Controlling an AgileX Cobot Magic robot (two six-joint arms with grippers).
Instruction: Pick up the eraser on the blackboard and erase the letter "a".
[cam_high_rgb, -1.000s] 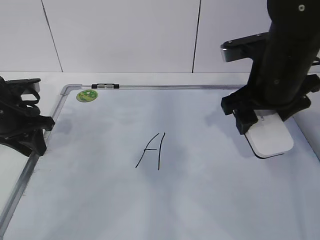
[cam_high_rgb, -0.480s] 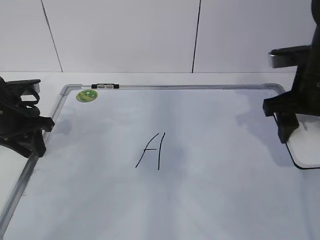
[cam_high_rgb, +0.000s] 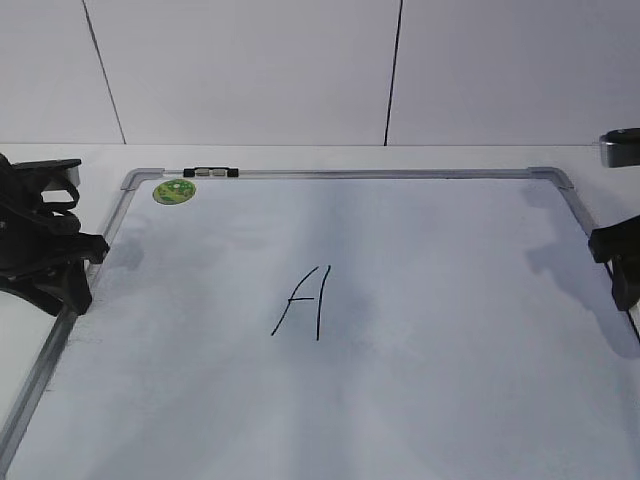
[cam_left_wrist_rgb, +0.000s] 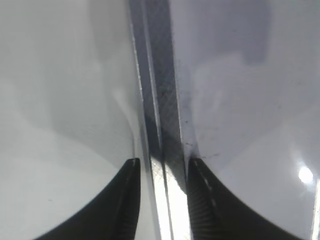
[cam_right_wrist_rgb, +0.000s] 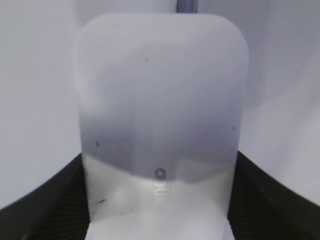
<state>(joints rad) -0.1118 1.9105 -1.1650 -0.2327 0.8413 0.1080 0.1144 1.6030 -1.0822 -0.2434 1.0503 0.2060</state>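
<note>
On my right wrist camera the eraser (cam_right_wrist_rgb: 160, 125) fills the middle of the picture, a flat white block with rounded corners. The right gripper (cam_right_wrist_rgb: 160, 200) has its two black fingers pressed against the eraser's left and right sides, so it is closed on it and holds it. In the exterior view I see only a black piece of this arm (cam_high_rgb: 622, 262) at the right border, beside the blackboard's frame; the eraser itself is outside that picture.

The blackboard (cam_high_rgb: 400, 420) lies flat on the desk (cam_high_rgb: 300, 155). A capital "A" (cam_high_rgb: 303, 301) is written near its middle, and a round green sticker (cam_high_rgb: 173, 191) sits in the far left corner. I find no small "a" on the board.

The left gripper (cam_left_wrist_rgb: 162, 200) rests at the board's left edge, its fingers slightly apart with the metal frame (cam_left_wrist_rgb: 157, 115) between them, but I cannot tell if they touch it.
</note>
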